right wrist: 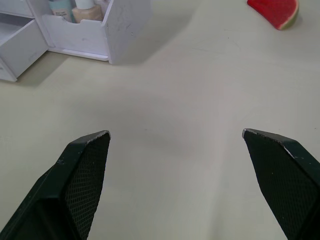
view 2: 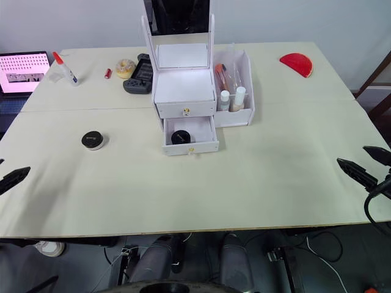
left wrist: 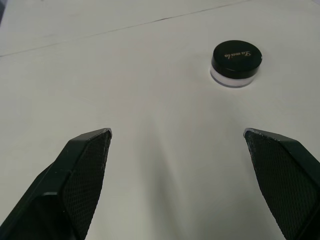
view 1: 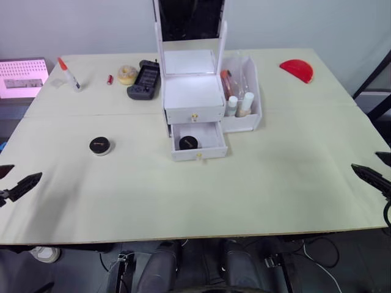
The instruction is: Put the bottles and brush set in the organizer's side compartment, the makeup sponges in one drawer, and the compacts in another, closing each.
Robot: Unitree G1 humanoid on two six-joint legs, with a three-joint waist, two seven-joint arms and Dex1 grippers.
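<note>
The white organizer point(view 1: 190, 91) stands at the table's far middle, its upper drawer point(view 1: 194, 114) shut. Its lower drawer point(view 1: 198, 145) is pulled out with one black compact point(view 1: 188, 143) inside. A second compact point(view 1: 101, 146) point(left wrist: 236, 59) lies on the table to the left. Bottles point(view 1: 239, 105) and the brush set point(view 1: 228, 82) stand in the side compartment point(view 1: 255, 101) point(right wrist: 125, 22). The makeup sponges are hidden. My left gripper point(view 1: 15, 178) point(left wrist: 177, 132) is open near the front left edge, well short of the loose compact. My right gripper point(view 1: 374, 166) point(right wrist: 175, 132) is open at the front right, empty.
Along the far left lie a glue bottle point(view 1: 68, 73), a small red item point(view 1: 110, 79), a yellowish roll point(view 1: 127, 74) and a black gadget point(view 1: 145, 79). A red half-round slice point(view 1: 297, 69) point(right wrist: 274, 11) sits far right. A pink screen point(view 1: 23, 76) stands beyond the left edge.
</note>
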